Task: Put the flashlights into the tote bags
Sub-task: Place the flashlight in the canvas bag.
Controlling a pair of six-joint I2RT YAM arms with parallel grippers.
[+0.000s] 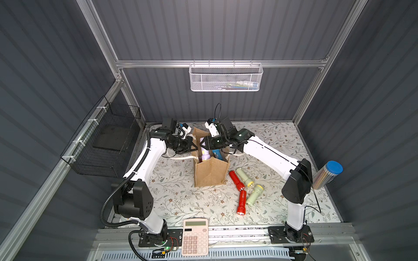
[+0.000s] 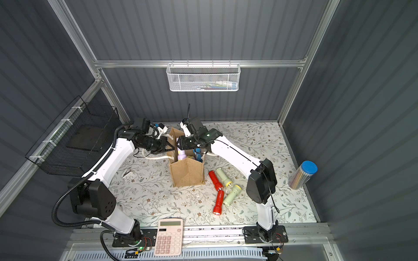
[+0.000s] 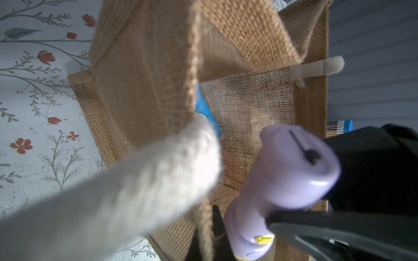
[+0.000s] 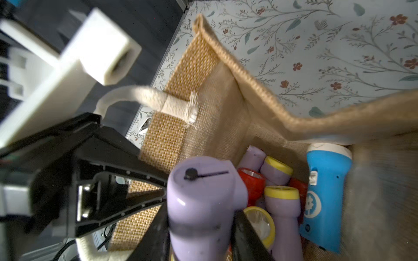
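- While the right fingers (image 1: 207,144) are gripping a lilac flashlight (image 4: 199,203) around its body, they are pointing its head down into the open mouth of the bag (image 1: 210,174).
- The left fingers (image 1: 192,148) are closed on the bag's wall on their own side, across the opening from the right fingers, and are holding the mouth wide.
- The drop looks like the step in hand. It is probably worth lowering the head well below the rim before letting go, since a blue flashlight (image 4: 323,198) and several lilac and red ones are crowding the bottom under the right fingers.
- A rope handle (image 4: 135,92) is looping just beside the left fingers, clear of the opening.
- Two red flashlights (image 1: 236,180) and two pale green ones (image 1: 244,177) are lying on the tabletop (image 1: 181,203), back from the right fingers toward that arm's base and just beside the bag.
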